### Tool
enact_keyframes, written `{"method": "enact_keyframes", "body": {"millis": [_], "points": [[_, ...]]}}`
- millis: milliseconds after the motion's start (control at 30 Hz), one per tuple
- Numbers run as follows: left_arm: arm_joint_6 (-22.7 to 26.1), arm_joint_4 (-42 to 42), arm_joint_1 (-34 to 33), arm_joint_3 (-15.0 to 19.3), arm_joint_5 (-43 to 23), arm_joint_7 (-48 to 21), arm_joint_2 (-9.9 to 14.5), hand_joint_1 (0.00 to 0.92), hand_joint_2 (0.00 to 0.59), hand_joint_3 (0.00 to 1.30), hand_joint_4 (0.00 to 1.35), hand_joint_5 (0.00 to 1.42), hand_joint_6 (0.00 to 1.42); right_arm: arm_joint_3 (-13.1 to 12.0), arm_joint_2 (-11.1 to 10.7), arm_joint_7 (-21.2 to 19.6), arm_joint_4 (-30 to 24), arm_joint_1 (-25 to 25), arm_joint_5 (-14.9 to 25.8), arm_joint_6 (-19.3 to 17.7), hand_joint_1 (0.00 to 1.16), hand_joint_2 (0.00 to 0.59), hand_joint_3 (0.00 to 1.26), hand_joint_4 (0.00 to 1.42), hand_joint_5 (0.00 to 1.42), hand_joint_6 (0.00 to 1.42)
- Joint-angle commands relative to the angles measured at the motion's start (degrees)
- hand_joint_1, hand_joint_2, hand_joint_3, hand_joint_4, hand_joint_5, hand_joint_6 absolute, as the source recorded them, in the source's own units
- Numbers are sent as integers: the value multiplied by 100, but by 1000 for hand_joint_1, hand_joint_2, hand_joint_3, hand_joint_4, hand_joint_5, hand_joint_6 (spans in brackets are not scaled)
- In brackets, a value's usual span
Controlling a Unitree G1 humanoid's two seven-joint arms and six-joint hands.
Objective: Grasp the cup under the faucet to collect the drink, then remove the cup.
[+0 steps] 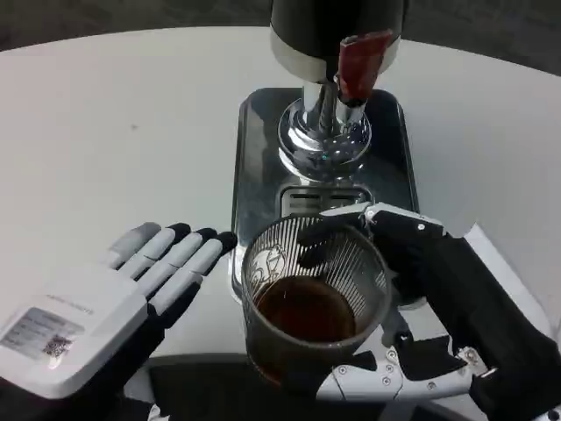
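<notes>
Head view: dispenser (337,35) cut off by top edge; right hand (421,298) partly hidden behind cup (314,303), its wrist running out at bottom right corner. Right hand wraps cup, fingers (386,379) curled round near side of base, others against far rim. Left hand (123,298) flat, fingers spread, palm down, just left of cup, not touching it. Cup upright, mouth up, long axis vertical, dark drink inside, held in the air, well above the level of metal tray (259,158) and white surface (114,132). Red faucet lever (359,63) beyond cup.
</notes>
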Motion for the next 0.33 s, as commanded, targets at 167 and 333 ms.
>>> {"method": "enact_keyframes", "body": {"millis": [167, 333], "points": [[-24, 57, 53, 14, 44, -43, 80, 0, 0, 0, 0, 0, 0, 12, 3, -32, -289, 128, 92, -4, 1101, 102, 799, 975, 1044, 1424], [-7, 39, 73, -6, 91, -51, 71, 0, 0, 0, 0, 0, 0, 49, 7, -47, -357, 234, 54, 4, 1101, 102, 799, 975, 1044, 1424]]}}
